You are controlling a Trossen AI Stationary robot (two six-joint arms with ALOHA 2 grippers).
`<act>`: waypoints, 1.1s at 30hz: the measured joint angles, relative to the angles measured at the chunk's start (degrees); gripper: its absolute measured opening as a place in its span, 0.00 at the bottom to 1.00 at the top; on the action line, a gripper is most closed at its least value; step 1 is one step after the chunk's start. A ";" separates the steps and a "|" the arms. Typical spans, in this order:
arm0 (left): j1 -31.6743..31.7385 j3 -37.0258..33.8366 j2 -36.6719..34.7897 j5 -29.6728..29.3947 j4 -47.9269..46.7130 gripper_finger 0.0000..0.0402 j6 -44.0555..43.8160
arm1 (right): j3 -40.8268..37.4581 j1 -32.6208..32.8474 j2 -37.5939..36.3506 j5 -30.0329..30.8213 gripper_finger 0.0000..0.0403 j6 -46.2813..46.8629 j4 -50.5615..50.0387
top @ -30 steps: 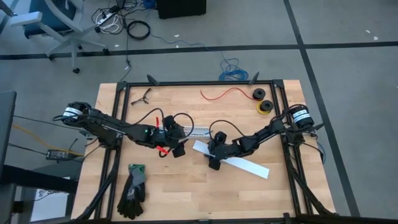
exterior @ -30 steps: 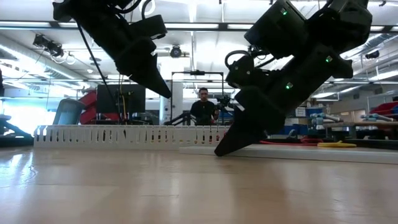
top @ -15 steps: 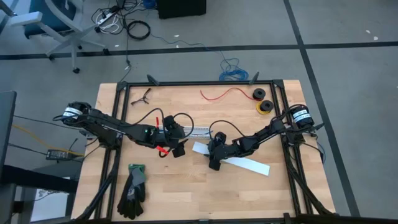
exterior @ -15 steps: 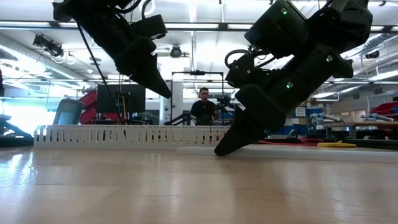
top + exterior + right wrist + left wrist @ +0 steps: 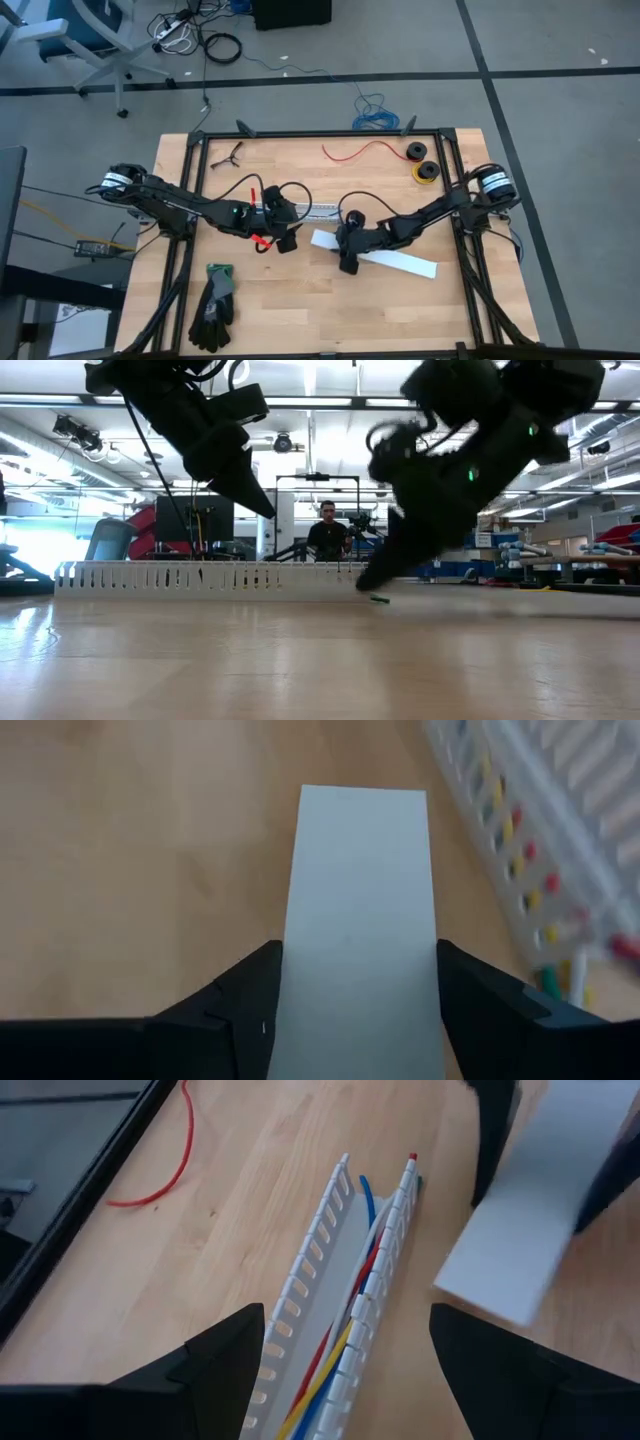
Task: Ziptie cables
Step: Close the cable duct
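Cables [image 5: 352,1305] lying inside channel [image 5: 310,1295]. Right claw [image 5: 355,1010] just beside channel, fingers clamped on white cover's [image 5: 360,910] edges. Left claw [image 5: 345,1370] gaping over channel, gripping nothing.

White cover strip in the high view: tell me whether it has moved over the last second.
Yes. The white cover strip, with the right claw closed across it, has shifted slightly toward the table's right edge; its far end lies nearer the right frame rail.
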 joint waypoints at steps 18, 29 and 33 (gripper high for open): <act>3.32 0.00 0.00 7.99 7.12 0.74 9.26 | 0.13 -0.77 -19.53 0.70 0.55 -4.21 -20.10; 17.19 0.06 3.01 27.96 16.35 0.74 16.97 | 0.17 -9.56 -26.07 -8.32 0.56 -10.61 -29.07; 22.57 0.11 8.14 37.96 22.16 0.73 18.26 | 0.17 -14.92 -26.06 -14.20 0.55 -14.32 -29.22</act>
